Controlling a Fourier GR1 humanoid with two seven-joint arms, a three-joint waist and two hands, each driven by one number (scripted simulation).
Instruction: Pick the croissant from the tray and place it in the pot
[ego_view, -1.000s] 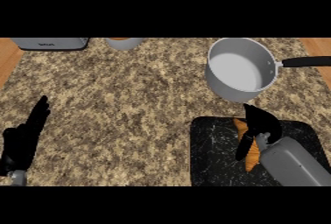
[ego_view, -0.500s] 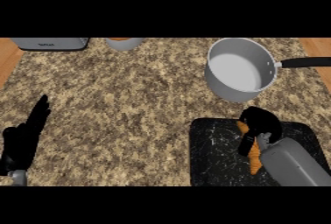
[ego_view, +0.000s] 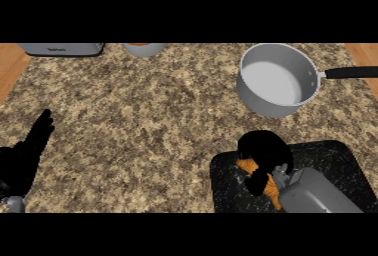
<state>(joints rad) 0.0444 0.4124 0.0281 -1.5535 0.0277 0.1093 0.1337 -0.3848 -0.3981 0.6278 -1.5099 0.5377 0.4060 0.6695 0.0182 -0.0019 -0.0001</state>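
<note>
Head view: the right hand (ego_view: 263, 152) comes in from the lower right on its grey forearm, fingers curled down over the croissant (ego_view: 260, 176), which shows orange under and beside the black fingers. The hand is closed round the croissant, and both sit over the left part of the dark tray (ego_view: 332, 160). Whether the croissant touches the tray or is just above it, I cannot tell.

The tray lies at the table's (ego_view: 148, 115) lower right, its near edge cut off by the view's bottom. Above it stands the pot (ego_view: 277, 80), near the tray but apart from it, with a stretch of bare speckled table between them. Its black handle points right toward the table's edge. The pot's inside is pale and holds nothing.

Over on the left edge, the left hand (ego_view: 26, 155) rests open, fingers straight and pointing up.

Along the far edge, a toaster (ego_view: 63, 48) at the left and a small cup (ego_view: 145, 48) beside it, both cut by the view's top.
</note>
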